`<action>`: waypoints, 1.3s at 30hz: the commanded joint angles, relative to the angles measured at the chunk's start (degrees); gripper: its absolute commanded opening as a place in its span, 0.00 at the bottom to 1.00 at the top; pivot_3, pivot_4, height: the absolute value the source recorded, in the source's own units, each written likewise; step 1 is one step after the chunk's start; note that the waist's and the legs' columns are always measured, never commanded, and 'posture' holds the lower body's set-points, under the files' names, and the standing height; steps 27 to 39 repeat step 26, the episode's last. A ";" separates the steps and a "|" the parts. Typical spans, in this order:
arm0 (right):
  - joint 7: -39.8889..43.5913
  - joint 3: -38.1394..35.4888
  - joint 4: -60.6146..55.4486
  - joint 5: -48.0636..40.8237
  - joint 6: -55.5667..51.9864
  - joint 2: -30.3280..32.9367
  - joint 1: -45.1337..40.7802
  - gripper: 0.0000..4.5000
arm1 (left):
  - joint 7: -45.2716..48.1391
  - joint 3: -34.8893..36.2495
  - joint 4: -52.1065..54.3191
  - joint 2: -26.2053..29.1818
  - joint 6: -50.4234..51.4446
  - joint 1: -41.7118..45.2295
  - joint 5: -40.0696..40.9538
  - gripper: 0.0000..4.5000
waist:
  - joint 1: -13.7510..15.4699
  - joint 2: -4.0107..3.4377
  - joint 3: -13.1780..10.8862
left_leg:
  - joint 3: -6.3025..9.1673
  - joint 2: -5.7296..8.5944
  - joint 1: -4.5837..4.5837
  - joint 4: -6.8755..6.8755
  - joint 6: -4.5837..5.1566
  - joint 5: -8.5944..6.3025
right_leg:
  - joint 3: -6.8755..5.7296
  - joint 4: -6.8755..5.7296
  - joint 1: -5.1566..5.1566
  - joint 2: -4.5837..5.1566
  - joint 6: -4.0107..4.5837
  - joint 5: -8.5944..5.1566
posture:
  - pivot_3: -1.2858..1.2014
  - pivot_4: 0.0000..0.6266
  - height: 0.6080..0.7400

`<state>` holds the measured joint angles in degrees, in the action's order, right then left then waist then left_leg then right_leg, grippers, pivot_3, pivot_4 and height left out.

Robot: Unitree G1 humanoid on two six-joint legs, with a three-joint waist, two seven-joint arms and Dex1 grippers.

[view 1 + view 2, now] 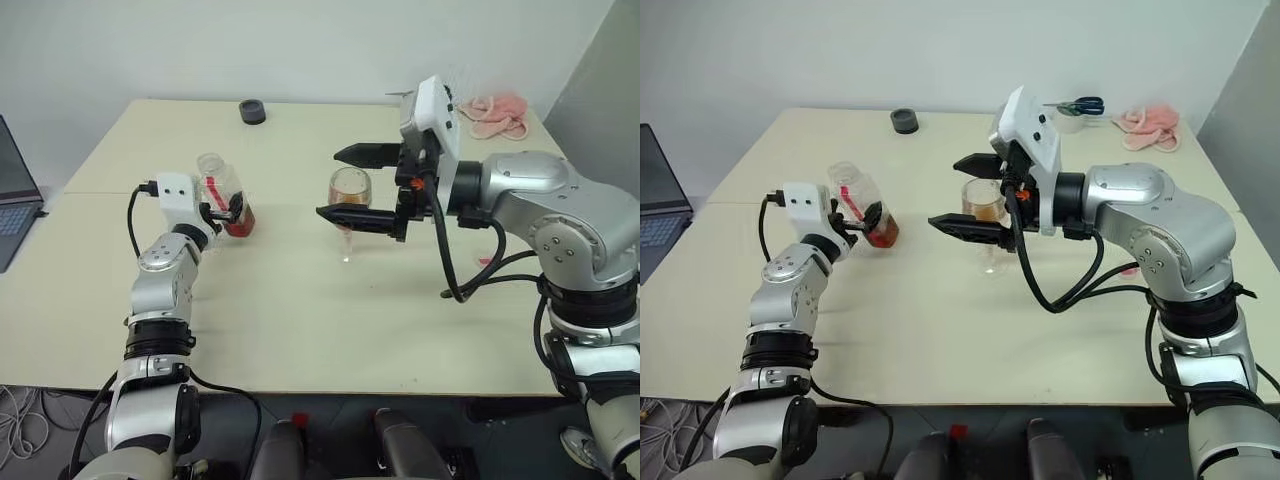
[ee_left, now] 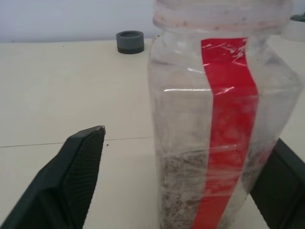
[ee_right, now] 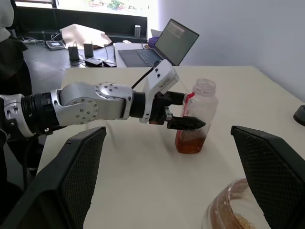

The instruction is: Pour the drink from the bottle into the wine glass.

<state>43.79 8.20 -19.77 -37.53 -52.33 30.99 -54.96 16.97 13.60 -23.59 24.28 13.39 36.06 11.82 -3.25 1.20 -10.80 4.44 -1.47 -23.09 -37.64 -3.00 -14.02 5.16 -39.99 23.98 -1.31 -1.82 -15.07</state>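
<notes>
The bottle (image 1: 222, 190) stands upright and uncapped on the table, left of centre, with a red label strip (image 2: 228, 119). A little reddish drink (image 1: 239, 222) lies at its bottom. My left gripper (image 1: 226, 211) is level and open around the bottle's lower part; one finger (image 2: 76, 176) stands clear of the plastic. The wine glass (image 1: 350, 190) stands mid-table with amber drink (image 1: 985, 211) in its bowl. My right gripper (image 1: 330, 183) is open, with one finger behind the bowl and one in front of it, neither touching.
A dark round cap (image 1: 252, 111) lies at the table's far edge. A pink cloth (image 1: 495, 115) and scissors (image 1: 1080, 104) lie at the back right. A laptop (image 1: 15, 190) sits off the table's left side. Bare tabletop (image 1: 300, 320) stretches in front.
</notes>
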 commanded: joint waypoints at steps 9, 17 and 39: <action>5.51 -5.52 -0.19 -1.02 1.37 7.26 3.50 1.00 | 14.20 6.89 26.01 10.29 6.93 -14.54 11.44 1.00 | -0.02 0.00 0.00 | -0.02 -0.07 0.02 0.09 -0.01 -0.01 | 0.02 0.04 0.03 0.00 0.01 -0.01 | 0.52 0.24 1.00; 16.63 -15.75 11.71 0.07 13.48 14.96 12.15 1.00 | 36.18 8.77 33.04 24.60 20.10 -13.70 30.26 1.00 | 0.44 0.01 -0.03 | -0.08 -0.06 0.08 0.11 0.00 -0.01 | -0.02 0.48 -0.23 -0.06 -0.28 -0.19 | 0.52 0.24 1.00; 18.26 -15.69 11.89 -0.29 15.19 14.80 13.73 1.00 | 42.10 2.64 27.34 26.38 18.94 -7.16 27.36 1.00 | -0.50 -0.01 -0.04 | -0.27 -0.19 0.31 0.50 0.01 -0.01 | 0.27 0.64 -0.25 -0.23 -0.28 -0.18 | 0.52 0.24 1.00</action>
